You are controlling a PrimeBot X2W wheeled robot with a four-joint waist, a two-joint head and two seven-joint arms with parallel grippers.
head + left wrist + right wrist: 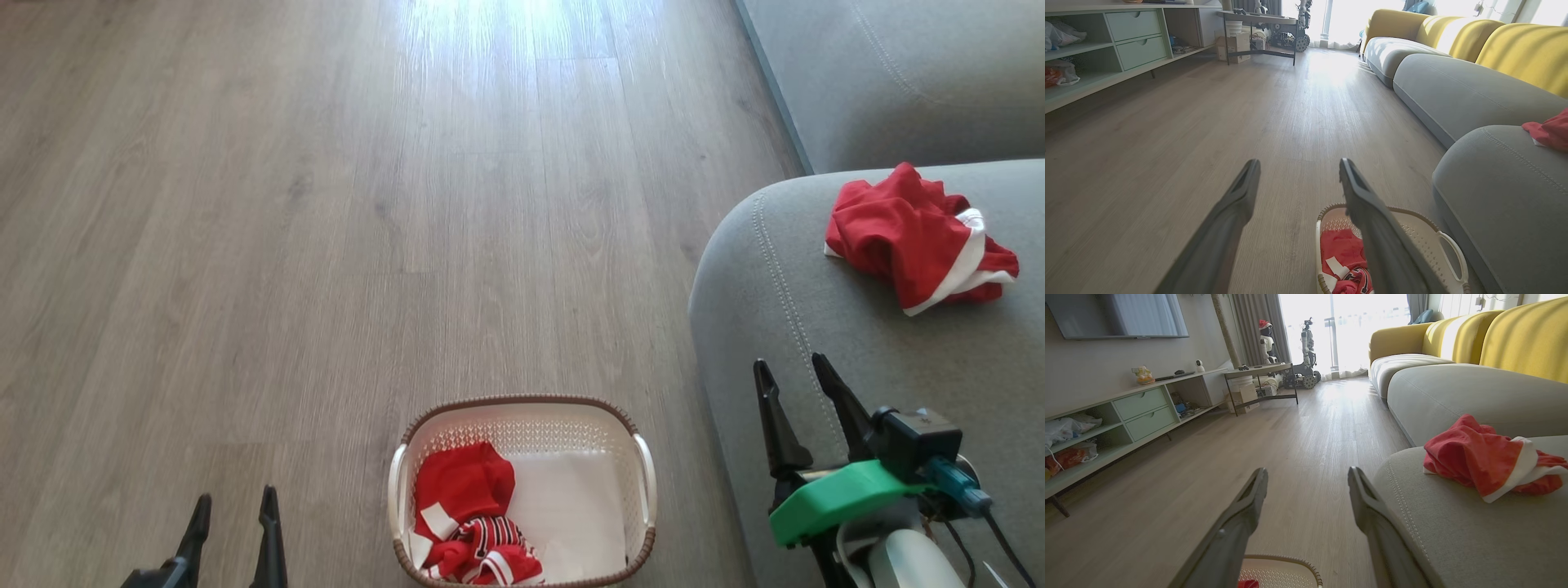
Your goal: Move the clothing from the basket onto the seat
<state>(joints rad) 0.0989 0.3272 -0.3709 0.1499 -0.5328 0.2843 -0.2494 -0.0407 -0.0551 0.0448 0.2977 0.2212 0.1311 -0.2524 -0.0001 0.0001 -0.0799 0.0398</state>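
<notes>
We record: red garment on the seat; striped jersey in the basket. Our left gripper, right gripper: spread wide, empty. Right wrist view adds a television.

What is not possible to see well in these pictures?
- Jersey lettering: crumpled in the basket, head view; unreadable.
- Basket: mostly cut by right wrist view's bottom edge; in left wrist view the left gripper covers its middle.
- Red garment on the seat: cut by left wrist view's right edge.
</notes>
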